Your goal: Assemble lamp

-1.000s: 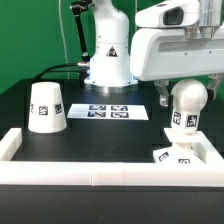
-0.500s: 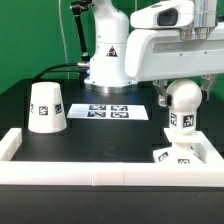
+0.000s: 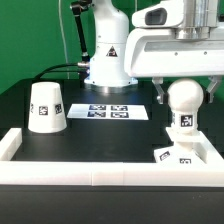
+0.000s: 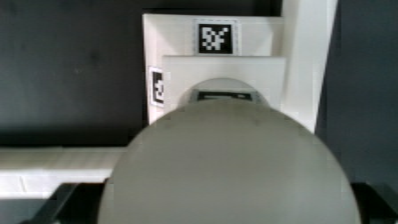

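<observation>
My gripper (image 3: pixel 184 98) is shut on the white ball-shaped bulb (image 3: pixel 184 104) and holds it upright on the flat square base (image 3: pixel 181 155), which lies in the border rail's corner at the exterior view's right. In the wrist view the bulb (image 4: pixel 222 160) fills most of the picture between my dark fingers (image 4: pixel 80 200), with the tagged base (image 4: pixel 214 60) below it. The cup-like shade (image 3: pixel 46 107) stands mouth-down on the table at the exterior view's left, far from my gripper.
The marker board (image 3: pixel 112 111) lies flat in the middle, in front of the robot's base (image 3: pixel 108 60). The long white border rail (image 3: pixel 90 174) runs along the front and turns up both sides. A green wall stands behind.
My gripper has turned slightly in place. The shade and base have not moved.
</observation>
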Tool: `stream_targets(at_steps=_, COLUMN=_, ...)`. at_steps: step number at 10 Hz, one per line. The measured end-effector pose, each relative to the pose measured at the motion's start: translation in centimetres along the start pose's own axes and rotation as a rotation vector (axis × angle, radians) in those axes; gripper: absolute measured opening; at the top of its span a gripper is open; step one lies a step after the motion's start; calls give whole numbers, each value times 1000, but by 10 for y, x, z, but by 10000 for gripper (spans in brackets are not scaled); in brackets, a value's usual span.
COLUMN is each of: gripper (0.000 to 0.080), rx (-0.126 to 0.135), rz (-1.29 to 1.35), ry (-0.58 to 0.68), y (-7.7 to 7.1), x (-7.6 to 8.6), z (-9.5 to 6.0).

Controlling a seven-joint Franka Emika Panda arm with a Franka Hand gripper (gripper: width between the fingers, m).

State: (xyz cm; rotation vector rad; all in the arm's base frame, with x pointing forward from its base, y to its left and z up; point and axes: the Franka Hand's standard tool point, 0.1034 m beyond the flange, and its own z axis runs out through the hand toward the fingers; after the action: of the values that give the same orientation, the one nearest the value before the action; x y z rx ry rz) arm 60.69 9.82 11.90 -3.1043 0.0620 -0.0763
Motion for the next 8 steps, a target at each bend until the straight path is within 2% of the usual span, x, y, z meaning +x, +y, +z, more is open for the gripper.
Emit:
stream_targets(at_steps=3, gripper=580, rx=-3, rz=310, ry=-7, y=0, x=0, z=0)
stream_targets(at_steps=8, gripper=580, rx=2, rz=621, ry=-17, y=-1, x=-2, z=2)
